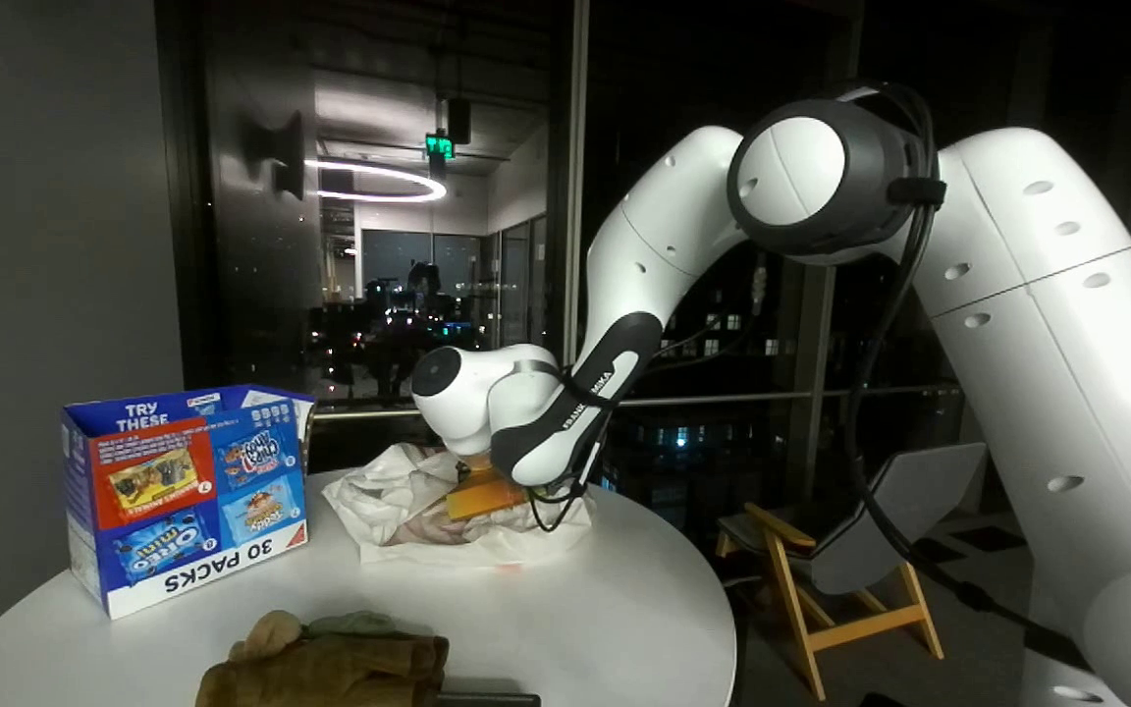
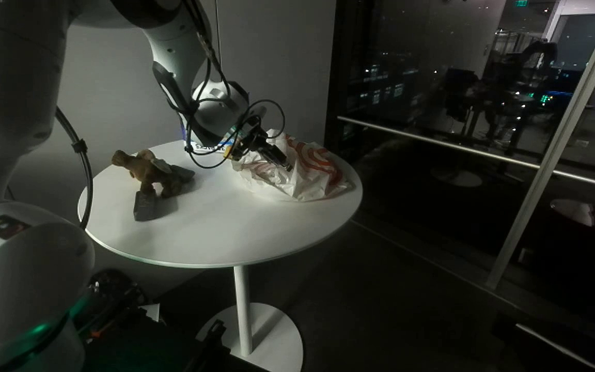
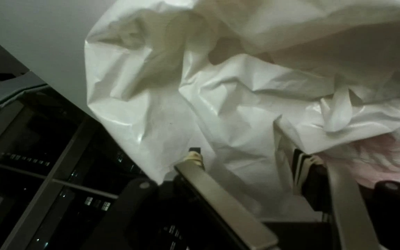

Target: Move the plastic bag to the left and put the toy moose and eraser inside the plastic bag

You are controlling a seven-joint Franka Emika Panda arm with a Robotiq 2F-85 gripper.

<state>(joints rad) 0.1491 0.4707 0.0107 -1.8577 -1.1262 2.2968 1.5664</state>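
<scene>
- Lying crumpled on the round white bench [image 2: 215, 222], the plastic bag [image 2: 307, 174] is seen near the middle in an exterior view; red-orange stripes are shown across its right part.
- Claw [image 3: 248, 159] is positioned low, right at the bag; its jaws are set well apart, as shown in the wrist view.
- Wrinkled white plastic is seen across the gap; whether any fold is touched by the claw cannot be told.
- Toy moose [image 2: 153, 168], brown with paler patches, is placed on the left of the bench in an exterior view, well apart from the bag.
- Eraser [image 2: 145, 207], a dark block, is placed just beside the moose, on its near side; whether the two are touching cannot be told.
- Snack carton [image 1: 192, 506], blue with a red panel, is stood upright at far left in an exterior view, just left of the bag.
- Arm [image 1: 644, 231] is extended over the bench from the right in an exterior view, its wrist bent down at the bag.
</scene>
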